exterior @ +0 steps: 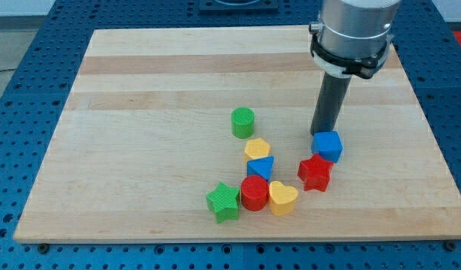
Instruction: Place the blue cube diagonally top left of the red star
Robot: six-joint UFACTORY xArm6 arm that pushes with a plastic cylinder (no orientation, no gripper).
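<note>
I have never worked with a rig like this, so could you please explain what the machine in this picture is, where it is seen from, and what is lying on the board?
There is one picture, from a camera looking down at an angle; where it is mounted is not on record. The grey cylinder at the view's top right is the end of a robot arm. It has no grasping part, only a dark rod that pushes things, so nothing is held.

The rod's lower end, my tip, sits just above and left of the blue cube, apparently touching it. The red star lies right below the cube.

On the wooden board there are also a green cylinder, a yellow block, a blue wedge, a red cylinder, a yellow heart and a green star.

The goal is to put the cube diagonally top left of the red star.
</note>
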